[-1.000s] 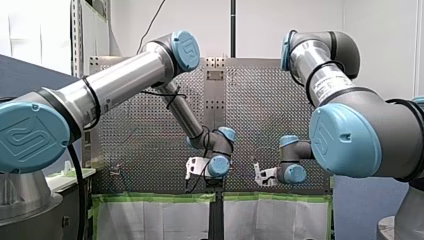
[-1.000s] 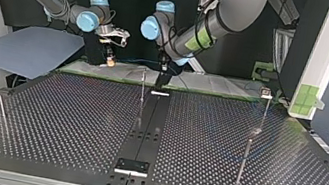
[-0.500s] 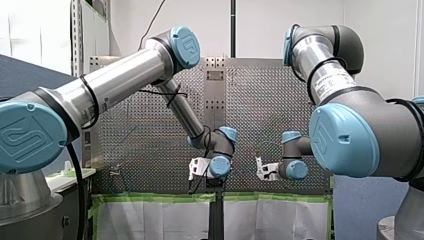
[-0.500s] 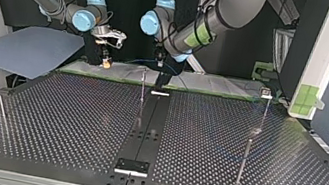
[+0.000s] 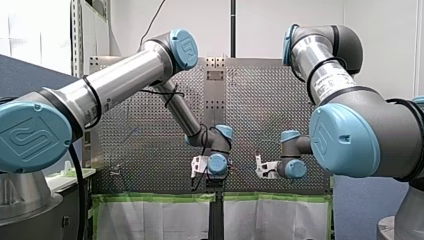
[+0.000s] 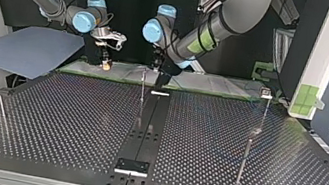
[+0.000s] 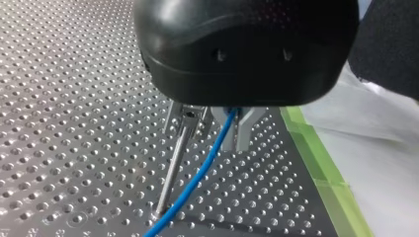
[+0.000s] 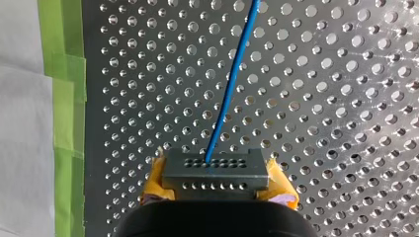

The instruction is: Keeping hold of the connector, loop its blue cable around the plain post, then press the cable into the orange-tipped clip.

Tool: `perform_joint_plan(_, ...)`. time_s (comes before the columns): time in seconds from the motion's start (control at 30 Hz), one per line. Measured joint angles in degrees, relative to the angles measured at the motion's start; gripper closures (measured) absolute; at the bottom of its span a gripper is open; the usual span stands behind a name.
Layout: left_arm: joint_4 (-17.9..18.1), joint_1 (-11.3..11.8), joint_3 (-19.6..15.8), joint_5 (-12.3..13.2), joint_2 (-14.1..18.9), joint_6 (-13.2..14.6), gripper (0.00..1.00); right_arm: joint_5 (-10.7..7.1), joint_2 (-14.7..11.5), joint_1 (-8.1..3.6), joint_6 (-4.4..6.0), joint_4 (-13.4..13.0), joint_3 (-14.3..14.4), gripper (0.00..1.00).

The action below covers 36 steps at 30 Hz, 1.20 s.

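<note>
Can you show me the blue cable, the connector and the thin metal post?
blue cable (image 7: pixel 210 150), left wrist view, its middle stretch.
connector (image 8: pixel 215 170), right wrist view, its grey face.
post (image 7: pixel 173 168), left wrist view, middle of its shaft.

The blue cable (image 8: pixel 232 84) is cut off by the edge in both wrist views

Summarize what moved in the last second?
My right end effector drifted slightly toward the top view's left, still shut on the connector. My left end effector barely shifted, staying beside the plain post. Nothing grasped or released; blue cable as before.
</note>
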Motion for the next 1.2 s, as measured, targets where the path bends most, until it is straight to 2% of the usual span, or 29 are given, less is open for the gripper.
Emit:
perform_joint_plan(0.43,-1.32,1.41,0.35,3.0,-0.1,0.07,0.98,-0.12,0.0,0.13,0.51,0.04,-0.16,1.0)
perform_joint_plan(0.67,-1.96,2.3,0.78,4.65,-0.22,-0.03,0.98,-0.4,0.0,0.17,1.26,-0.02,-0.35,1.0)
perform_joint_plan(1.2,-2.54,3.22,0.83,6.91,-0.27,-0.36,0.98,-0.34,0.07,0.22,1.47,-0.31,-0.55,1.0)
